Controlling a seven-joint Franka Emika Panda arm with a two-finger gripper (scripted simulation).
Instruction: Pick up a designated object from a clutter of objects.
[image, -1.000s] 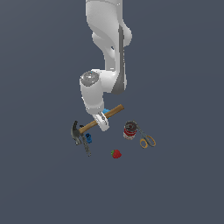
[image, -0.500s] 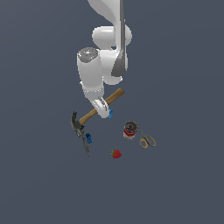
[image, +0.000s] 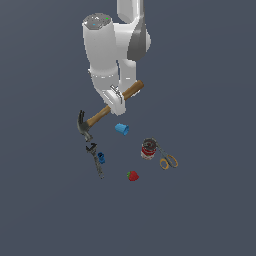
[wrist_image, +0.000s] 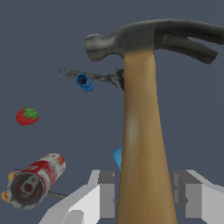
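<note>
Brown wooden-handled claw hammer (image: 102, 114): we see our end effector (image: 118, 101) clamped mid-handle for balance, dark head at 8 o'clock.

I counted one hammer (image: 106, 111), clamped by its wooden handle between the fingers of my single pincer (image: 117, 101). Beneath my pincer lay one blue cup (image: 121, 129), one red-labelled can (image: 148, 149), one pair of yellow-handled scissors (image: 167, 159) and one strawberry (image: 132, 175). Out past the hammer's head there were one dark wrench (image: 94, 158) and one small blue piece (image: 101, 158), seven things in all.
</note>
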